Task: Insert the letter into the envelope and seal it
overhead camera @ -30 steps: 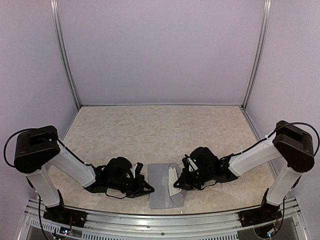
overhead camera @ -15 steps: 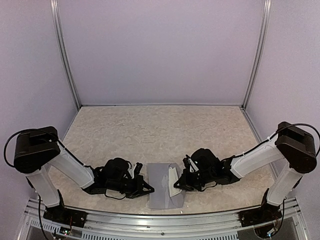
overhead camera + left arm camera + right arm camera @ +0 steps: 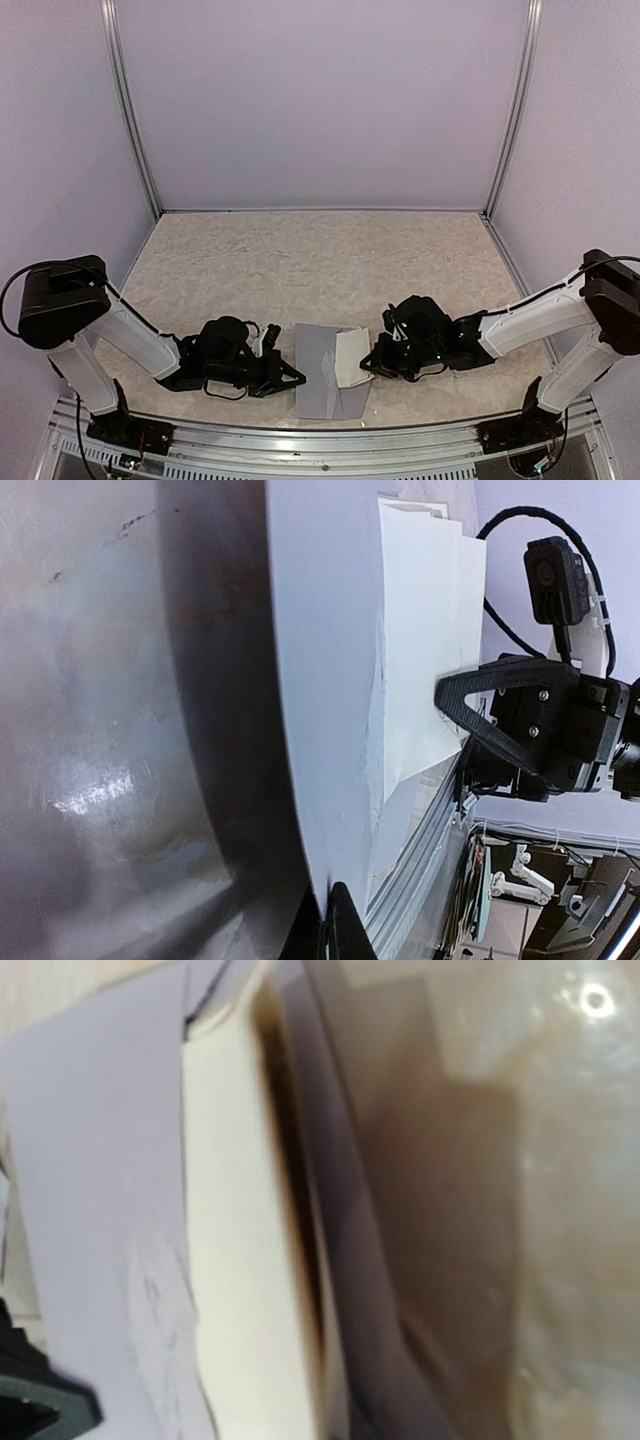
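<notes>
- Lying flat on the bench (image 3: 300, 260), the grey envelope (image 3: 316, 380) sits close to the near edge, between the two arms and just short of the metal rail (image 3: 400, 432).
- The cream letter (image 3: 352, 357) covers the envelope's right part, and its right edge lines up roughly with the envelope's right side.
- In the right wrist view there is grey paper on both sides of the cream strip, with a dark shadow along the strip's right edge. Whether the letter is truly tucked inside the pocket cannot be told.
- The left gripper (image 3: 297, 378) is down low on the bench with its jaws together. Its tip meets the envelope's left edge about midway along.
- Its own camera shows that edge running right down to the dark fingertip.
- The right gripper (image 3: 366, 368) is equally low, jaws together, with its tips at the letter's right edge.
- Whether any paper is pinched between them does not show — the right wrist view has just a dark fingertip in its lower-left corner, besides paper and bench.
- Both arms reach inward from the sides, the grippers facing each other across the envelope.
</notes>
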Controlling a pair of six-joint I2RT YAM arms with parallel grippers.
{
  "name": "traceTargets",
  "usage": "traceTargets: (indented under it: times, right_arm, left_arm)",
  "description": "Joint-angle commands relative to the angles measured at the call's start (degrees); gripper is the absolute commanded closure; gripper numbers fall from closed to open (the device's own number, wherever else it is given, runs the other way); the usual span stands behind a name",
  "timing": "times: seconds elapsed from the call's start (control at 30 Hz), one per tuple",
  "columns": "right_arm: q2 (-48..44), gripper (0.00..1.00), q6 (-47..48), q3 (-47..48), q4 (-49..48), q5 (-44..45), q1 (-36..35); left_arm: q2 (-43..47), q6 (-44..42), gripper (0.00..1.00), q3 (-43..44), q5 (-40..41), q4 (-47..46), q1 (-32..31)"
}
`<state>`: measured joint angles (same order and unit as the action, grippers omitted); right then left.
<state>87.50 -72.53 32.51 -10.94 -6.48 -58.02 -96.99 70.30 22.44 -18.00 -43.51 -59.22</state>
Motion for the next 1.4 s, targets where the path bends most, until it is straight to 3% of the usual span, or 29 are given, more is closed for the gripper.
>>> traceTargets:
  times: [0.0, 0.47, 0.7, 0.9, 1.03, 1.2, 1.33, 1.37]
  right_arm:
    - [2.9, 1.0, 1.1, 0.2, -1.4, -1.4, -0.3]
    - [13.1, 1.0, 4.6, 4.5, -18.1, -14.3, -0.7]
    - [14.5, 1.0, 4.3, 3.6, -23.4, -18.1, -0.7]
    - [15.0, 1.0, 5.6, 3.8, -29.6, -22.7, -0.7]
    - [14.5, 1.0, 7.0, 4.3, -28.6, -23.8, -0.8]
    - [11.5, 1.0, 8.1, 3.5, -26.1, -22.9, -0.7]
    - [7.9, 1.0, 9.5, 3.7, -21.6, -21.1, -0.5]
    - [6.8, 0.95, 9.7, 3.7, -20.3, -20.4, -0.4]
  left_arm:
    - [0.4, -0.2, 1.0, 0.4, -1.3, -1.4, 0.0]
    - [-3.3, 1.1, 0.99, 0.9, -3.8, -5.4, -0.3]
    - [-4.3, 1.5, 0.71, 0.5, -3.4, -7.6, 0.1]
    - [-4.7, 1.3, 0.66, 0.5, -3.8, -11.4, 0.1]
    - [-3.2, 0.4, 0.75, -0.2, -2.9, -12.3, 0.1]
    - [0.7, -1.7, 0.98, -1.5, -1.3, -11.4, 0.1]
    - [4.3, -4.3, 1.0, -2.4, -1.0, -11.1, -0.2]
    - [5.1, -5.0, 1.0, -2.5, -0.8, -10.8, -0.3]
